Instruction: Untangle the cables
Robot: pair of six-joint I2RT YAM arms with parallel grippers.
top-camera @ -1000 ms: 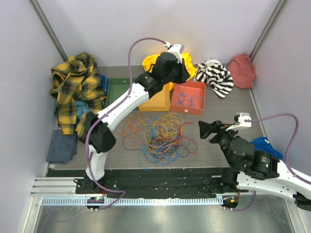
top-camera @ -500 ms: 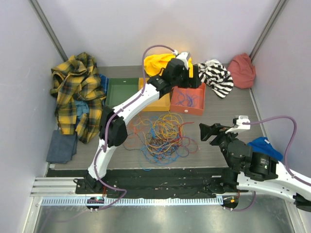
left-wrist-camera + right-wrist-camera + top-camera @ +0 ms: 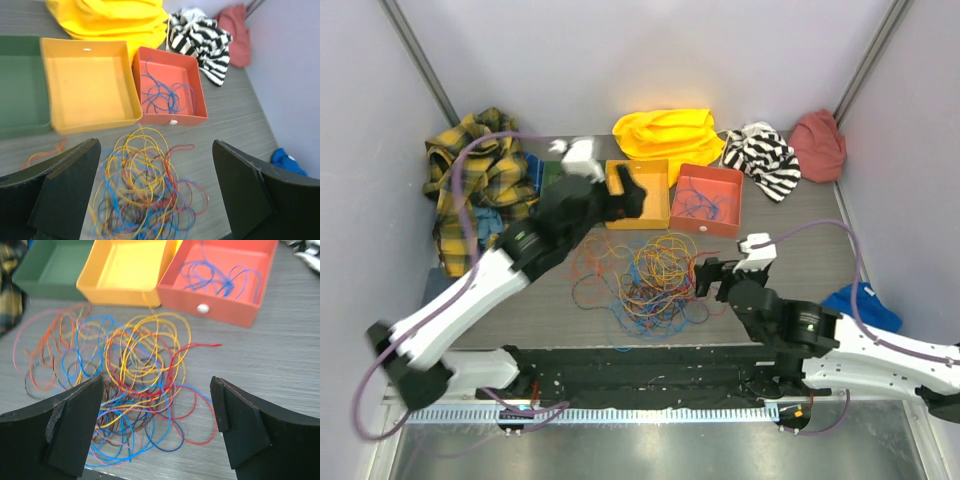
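The cables [image 3: 650,275] lie in a loose tangle of yellow, blue, red, orange and dark loops in the middle of the table. A few blue cables [image 3: 705,205] rest apart in the red tray [image 3: 732,190]. My left gripper [image 3: 628,195] hovers open and empty over the near edge of the yellow tray [image 3: 655,215], behind the tangle. In the left wrist view the cables [image 3: 140,185] show below the left gripper [image 3: 157,200]. My right gripper [image 3: 703,278] is open at the tangle's right edge. In the right wrist view the right gripper [image 3: 155,425] frames the cables [image 3: 135,375], touching none.
A green tray [image 3: 555,172], partly hidden by the left arm, stands left of the yellow tray. Clothes ring the table: a plaid shirt [image 3: 480,190] at left, yellow cloth [image 3: 665,130], striped cloth [image 3: 760,155] and red cloth [image 3: 817,145] at the back, blue cloth [image 3: 865,300] at right.
The left gripper has opened and swung back from over the red tray to the yellow tray's near edge. The right gripper has moved left to the tangle's edge.
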